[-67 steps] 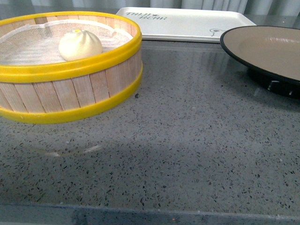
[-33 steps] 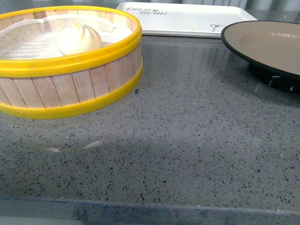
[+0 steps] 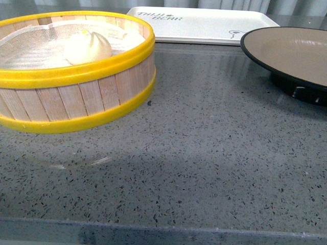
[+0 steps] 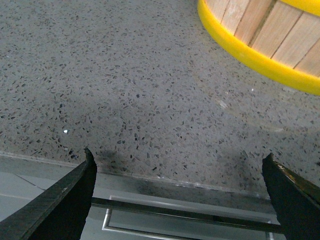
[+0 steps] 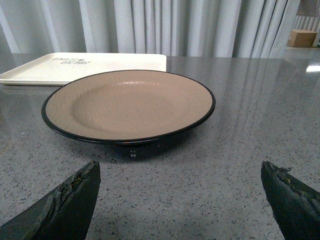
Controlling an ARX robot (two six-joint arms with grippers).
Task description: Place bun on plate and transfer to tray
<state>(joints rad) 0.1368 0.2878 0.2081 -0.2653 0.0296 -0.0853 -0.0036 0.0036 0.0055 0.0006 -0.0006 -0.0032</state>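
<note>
My right gripper (image 5: 180,167) spread wide over the speckled grey counter (image 5: 225,192), the plate (image 5: 130,102) standing just ahead of my fingertips, the tray (image 5: 75,67) flat beyond it, pale curtains (image 5: 175,25) farthest back

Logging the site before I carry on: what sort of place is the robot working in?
Probably a kitchen-style counter, perhaps a staged one: a speckled grey stone worktop, a wooden steamer basket holding a bun, and a plate and tray set out. Grey curtains hang behind.
</note>
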